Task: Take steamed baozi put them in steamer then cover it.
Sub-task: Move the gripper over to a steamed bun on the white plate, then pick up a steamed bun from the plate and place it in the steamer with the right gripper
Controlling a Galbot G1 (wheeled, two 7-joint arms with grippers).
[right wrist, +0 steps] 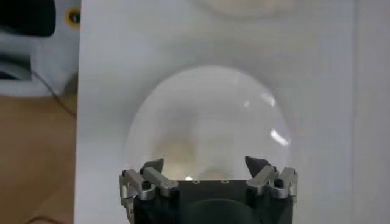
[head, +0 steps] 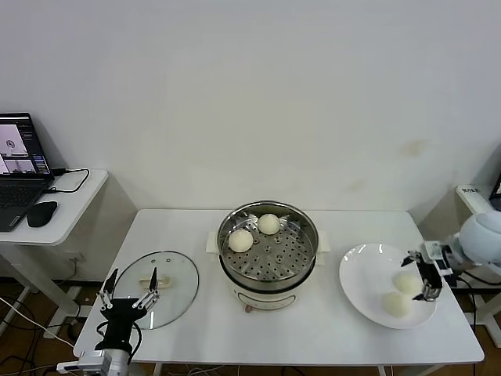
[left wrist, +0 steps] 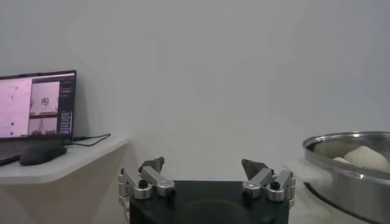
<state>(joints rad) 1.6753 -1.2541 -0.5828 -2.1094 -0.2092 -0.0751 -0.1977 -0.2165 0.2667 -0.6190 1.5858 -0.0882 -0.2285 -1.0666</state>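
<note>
- Setting: a white table (head: 313, 337) against a bare pale wall, with a side desk carrying a laptop (head: 22, 168) and a mouse (head: 41, 212) off beyond the robot's left arm.
- The steamer (head: 268, 244) stands at mid-table, uncovered; two steamed baozi (head: 240, 240) (head: 268, 224) already sit on its perforated tray.
- Two further baozi (head: 408, 283) (head: 395, 303) lie on a white plate (head: 364, 270), on the right arm's side of the steamer.
- Right gripper (head: 420, 276): jaws spread wide and holding nothing, poised over the plate just above the baozi farther from the robot (the second lies just beside it, toward the robot's body). In the right wrist view the plate (right wrist: 207, 115) fills the space ahead of the fingertips (right wrist: 152, 165).
- Left gripper (head: 127, 294): jaws likewise fully apart and empty, idle at the near table edge.
- The cover (head: 160, 286) lies flat on the table just ahead of the left gripper, handle up.
- Governing relation: the next baozi lies directly below the right gripper, and the steamer lies inboard of it, toward the left arm. The right arm is plainly the nearer one for both remaining buns; the left is nearer the cover.
- Judged stage: about half the loading done, with covering still to follow.
</note>
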